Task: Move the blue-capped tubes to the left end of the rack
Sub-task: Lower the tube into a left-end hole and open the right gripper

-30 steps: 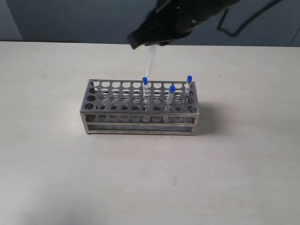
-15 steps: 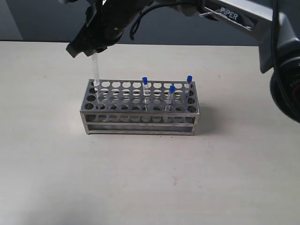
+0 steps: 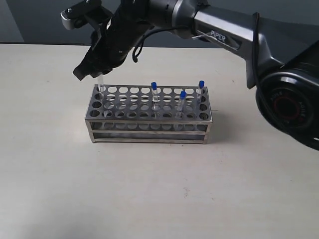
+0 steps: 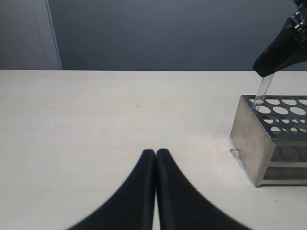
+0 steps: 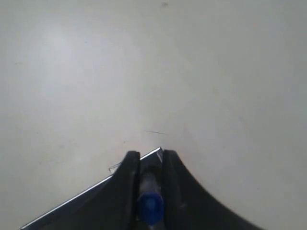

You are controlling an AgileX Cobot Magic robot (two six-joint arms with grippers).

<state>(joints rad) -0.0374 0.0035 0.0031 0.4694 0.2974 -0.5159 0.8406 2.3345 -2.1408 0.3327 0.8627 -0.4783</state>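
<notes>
Beige tabletop. Right gripper pinched on blue-capped tube, its lower end below jaws inside rack end hole. Lower straight, keep tube vertical, release only once seated. Left gripper closed, empty.

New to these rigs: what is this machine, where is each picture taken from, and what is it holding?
This is a two-armed robot; each arm ends in a two-finger gripper. One picture sees the whole scene; the other two come from a camera on each wrist. On the pale table stands a metal rack of holes. The right gripper is shut on a blue-capped tube, its lower end in a hole at the rack's left end. Three other blue-capped tubes stand further right. The left gripper is shut and empty.
</notes>
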